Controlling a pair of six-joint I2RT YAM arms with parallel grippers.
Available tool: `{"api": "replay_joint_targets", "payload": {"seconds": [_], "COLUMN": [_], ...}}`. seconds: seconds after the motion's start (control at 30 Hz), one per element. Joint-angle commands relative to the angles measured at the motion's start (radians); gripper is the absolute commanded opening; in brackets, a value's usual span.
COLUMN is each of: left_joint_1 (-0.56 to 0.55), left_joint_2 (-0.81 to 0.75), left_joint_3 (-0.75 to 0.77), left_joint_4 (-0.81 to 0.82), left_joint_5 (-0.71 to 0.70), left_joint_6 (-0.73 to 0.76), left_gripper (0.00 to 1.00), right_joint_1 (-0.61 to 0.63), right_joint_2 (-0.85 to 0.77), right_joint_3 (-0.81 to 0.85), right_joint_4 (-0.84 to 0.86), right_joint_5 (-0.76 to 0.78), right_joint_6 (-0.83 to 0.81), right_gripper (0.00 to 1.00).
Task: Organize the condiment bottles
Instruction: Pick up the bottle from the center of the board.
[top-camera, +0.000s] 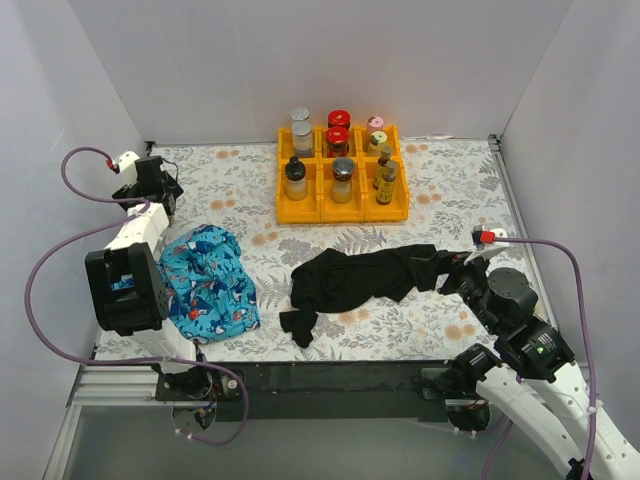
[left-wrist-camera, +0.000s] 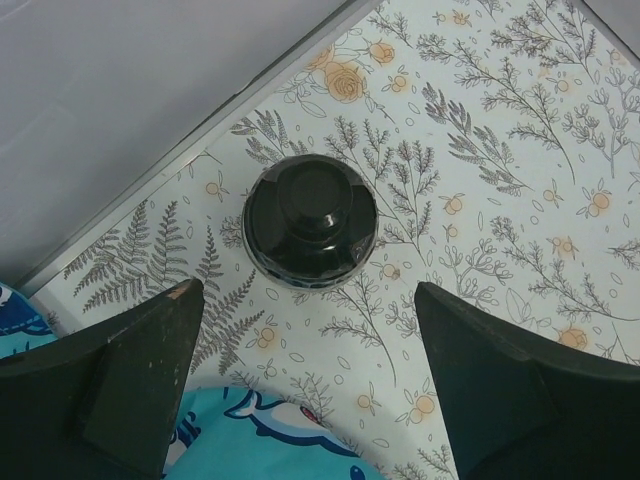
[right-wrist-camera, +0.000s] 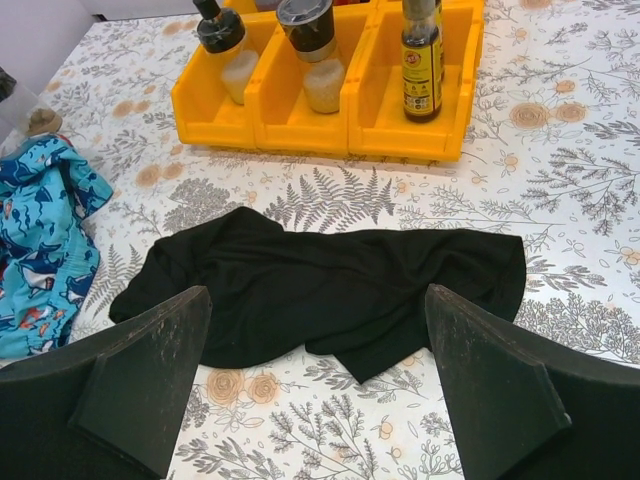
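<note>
"Since nearly all the condiment bottles (top-camera: 340, 150) stand in the orange tray (top-camera: 342, 213), why does the left pincer (left-wrist-camera: 305, 320) hang so far to the tray's left, by the side wall (left-wrist-camera: 120, 100)?"

"One stray is out there. A black-capped jar (left-wrist-camera: 310, 225) stands upright on the surface (top-camera: 450, 180), well apart from the tray and near the foot of that wall. The pincer is right above it with its jaws spread wide. The cap sits between them and nothing touches it, which looks like a line-up for a top-down grasp."

"And inside the tray?"

"The red-lidded jars (top-camera: 338, 119) fill the back middle compartment. The pink-lidded jar (top-camera: 375, 123) is to their right and a silver-lidded clear jar (top-camera: 301, 128) to their left. The slim amber bottles (top-camera: 386, 182) lean in the front right one."

"What is the right pincer (right-wrist-camera: 318, 295) doing?"

"It is wide apart as well and holds nothing. It sits high in front of the tray, over the right end of a black cloth (top-camera: 365, 278) that lies crumpled between it and the tray's front wall."

"Is anything in the way?"

"A blue patterned cloth (top-camera: 212, 280) lies just beside the stray jar on the side away from the wall, and its edge shows under the left finger. The wall on the other side may crowd the grasp. The run back to the tray looks like bare surface, since the black cloth lies in front of the tray and not across that line."
</note>
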Motion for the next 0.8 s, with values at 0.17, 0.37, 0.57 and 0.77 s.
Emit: {"api": "replay_joint_targets", "payload": {"seconds": [0.17,0.37,0.57,0.77], "left_joint_1": [0.013,0.015,0.017,0.017], "left_joint_2": [0.121,0.173,0.219,0.233], "left_joint_3": [0.126,0.172,0.197,0.209], "left_joint_4": [0.029,0.043,0.038,0.043], "left_joint_5": [-0.007,-0.027,-0.018,0.019], "left_joint_6": [0.009,0.026,0.036,0.075], "left_gripper": [0.83,0.81,0.75,0.64], "right_joint_1": [-0.001,-0.001,-0.001,-0.001], "right_joint_2": [0.014,0.031,0.031,0.031], "right_joint_3": [-0.033,-0.040,-0.047,-0.042], "right_joint_4": [0.123,0.129,0.127,0.127], "right_joint_5": [0.020,0.012,0.018,0.011], "right_joint_6": [-0.053,-0.053,-0.047,-0.033], "right_gripper": [0.97,0.97,0.97,0.97]}}
